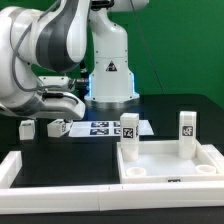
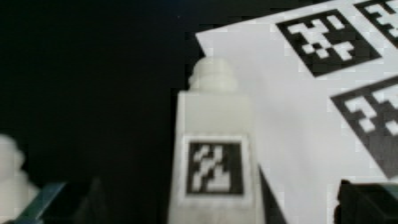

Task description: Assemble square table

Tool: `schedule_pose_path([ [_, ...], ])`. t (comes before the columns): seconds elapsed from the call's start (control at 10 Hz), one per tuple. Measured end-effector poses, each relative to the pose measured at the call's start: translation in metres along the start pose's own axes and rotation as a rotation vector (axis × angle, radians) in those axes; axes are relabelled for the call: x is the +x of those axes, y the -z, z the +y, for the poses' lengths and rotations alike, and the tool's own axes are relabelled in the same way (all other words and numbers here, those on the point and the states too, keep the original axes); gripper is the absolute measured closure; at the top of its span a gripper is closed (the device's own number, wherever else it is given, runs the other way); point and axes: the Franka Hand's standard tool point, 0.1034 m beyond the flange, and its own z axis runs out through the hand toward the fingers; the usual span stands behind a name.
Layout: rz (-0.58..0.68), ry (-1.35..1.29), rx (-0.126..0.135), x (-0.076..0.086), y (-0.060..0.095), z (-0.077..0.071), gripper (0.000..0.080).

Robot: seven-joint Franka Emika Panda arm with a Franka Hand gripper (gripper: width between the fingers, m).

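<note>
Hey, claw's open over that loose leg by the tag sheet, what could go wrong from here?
The leg lies right at the marker board's edge, so the open claw might snag the board when closing.
A second loose leg lies close by and could get knocked aside.
Two legs already stand in the tabletop; a carried leg might bump them.

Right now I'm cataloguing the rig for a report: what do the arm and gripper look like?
The arm has rounded glossy white shells with dark grey joint sections. Its white base bears a black triangular warning mark and shows a blue glow at its edge. The gripper has a white body.
</note>
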Motion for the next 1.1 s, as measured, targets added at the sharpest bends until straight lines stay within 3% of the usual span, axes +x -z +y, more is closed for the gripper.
schedule_pose_path([
  [0.3,-0.033,-0.006,-0.007,0.002,-0.02,0.003,0.015],
  [0.5,-0.037,-0.006,-0.01,0.003,-0.021,0.003,0.015],
  [0.6,-0.038,-0.006,-0.01,0.003,-0.021,0.003,0.0279],
  [0.7,-0.038,-0.006,-0.01,0.003,-0.021,0.003,0.0279],
  [0.9,-0.039,-0.006,-0.01,0.003,-0.022,0.003,0.0514],
  [1.1,-0.039,-0.006,-0.01,0.003,-0.022,0.003,0.0514],
])
